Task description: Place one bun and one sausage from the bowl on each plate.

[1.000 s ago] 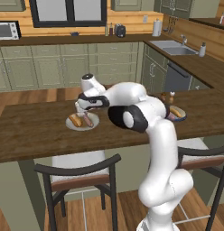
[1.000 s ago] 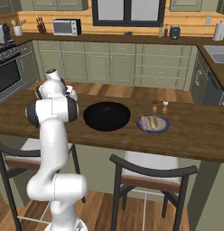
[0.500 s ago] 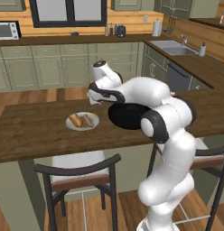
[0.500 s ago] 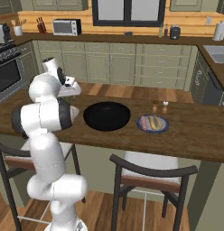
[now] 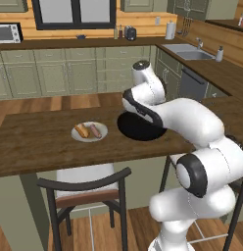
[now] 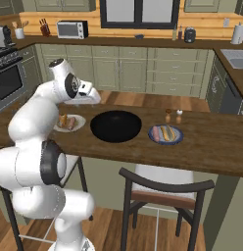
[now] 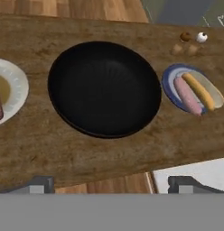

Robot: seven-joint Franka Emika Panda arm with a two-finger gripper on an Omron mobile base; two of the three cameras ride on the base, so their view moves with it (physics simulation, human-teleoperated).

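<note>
Several counters (image 7: 109, 153) seen, bowl (image 7: 104, 88) centred on the front one. White plate (image 5: 89, 132) and blue plate (image 7: 170, 85) set either side, bun and sausage on each. Gripper (image 7: 111, 182) raised above bowl, jaws spread, nothing pinched.

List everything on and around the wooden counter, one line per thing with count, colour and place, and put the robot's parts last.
wide shallow round black bowl: one, black, middle of the wooden counter, nothing in it
small round white plate with a tan-brown centre: one, white, at one side of the bowl, holding a bun and a sausage
small round greyish-blue plate: one, greyish-blue, at the other side of the bowl, holding a bun and a sausage
small shakers: two, brownish with one dark and one white top, behind the blue plate
dark-framed chairs with pale seats: two, at the counter's near side
long brown wooden counter: one, brown
pincer: one, dark tips, open, above the counter's near edge, holding nothing
</note>
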